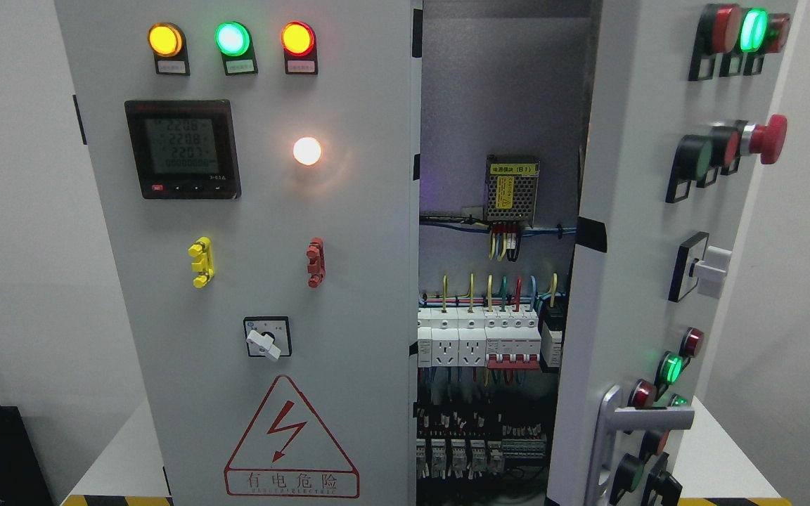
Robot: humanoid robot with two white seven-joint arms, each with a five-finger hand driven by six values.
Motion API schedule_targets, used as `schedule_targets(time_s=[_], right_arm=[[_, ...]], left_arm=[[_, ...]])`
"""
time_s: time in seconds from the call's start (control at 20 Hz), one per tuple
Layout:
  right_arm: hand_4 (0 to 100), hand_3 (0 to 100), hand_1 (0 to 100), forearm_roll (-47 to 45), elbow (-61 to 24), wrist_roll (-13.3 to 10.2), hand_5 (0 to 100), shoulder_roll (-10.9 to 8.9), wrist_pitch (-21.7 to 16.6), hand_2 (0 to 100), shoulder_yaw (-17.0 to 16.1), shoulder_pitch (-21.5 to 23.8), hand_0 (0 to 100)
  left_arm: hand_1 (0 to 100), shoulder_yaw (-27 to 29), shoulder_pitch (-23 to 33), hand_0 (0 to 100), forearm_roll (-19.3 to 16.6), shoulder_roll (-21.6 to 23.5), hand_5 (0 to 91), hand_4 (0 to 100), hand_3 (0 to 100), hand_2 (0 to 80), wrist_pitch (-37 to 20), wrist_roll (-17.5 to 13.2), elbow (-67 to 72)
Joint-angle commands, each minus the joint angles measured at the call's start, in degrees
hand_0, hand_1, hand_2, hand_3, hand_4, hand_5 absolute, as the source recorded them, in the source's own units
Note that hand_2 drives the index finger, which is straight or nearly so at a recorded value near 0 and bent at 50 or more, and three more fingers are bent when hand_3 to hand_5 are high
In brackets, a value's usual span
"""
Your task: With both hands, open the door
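Standing ajar: right door point(630, 232); left door point(257, 281) closed.

Cabinet door point(630, 232): matt grey painted metal. Door handle point(640, 420): brushed silvery metal. Pushbuttons point(770, 138): glossy plastic. Warning sticker point(291, 443): smooth.

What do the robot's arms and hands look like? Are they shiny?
They can't be seen in this picture, so there's no telling their colour or shine. The head view shows only the grey electrical cabinet, its right door swung open with a metal handle low down, and wires and breakers inside.
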Motion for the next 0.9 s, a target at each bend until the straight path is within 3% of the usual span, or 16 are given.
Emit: schedule_targets(time_s=[0.0, 0.55, 0.85], right_arm=[[0, 0, 0, 0.00, -0.44, 0.01, 0, 0.00, -0.08, 0, -0.14, 0.12, 39], [0, 0, 0, 0.00, -1.85, 0.10, 0, 1.59, -0.08, 0, -0.06, 0.12, 39], [0, 0, 0, 0.00, -1.93, 0.01, 0, 1.50, -0.08, 0, -0.14, 0.12, 39]], left_arm=[[0, -0.01, 0.00, 0, 0.00, 0.00, 0.0, 0, 0, 0.0, -0.01, -0.02, -0.53], [0, -0.01, 0.00, 0, 0.00, 0.00, 0.0, 0, 0, 0.0, -0.01, -0.02, -0.44], [0, -0.01, 0.00, 0, 0.00, 0.00, 0.0, 0, 0, 0.0, -0.01, -0.02, -0.44]])
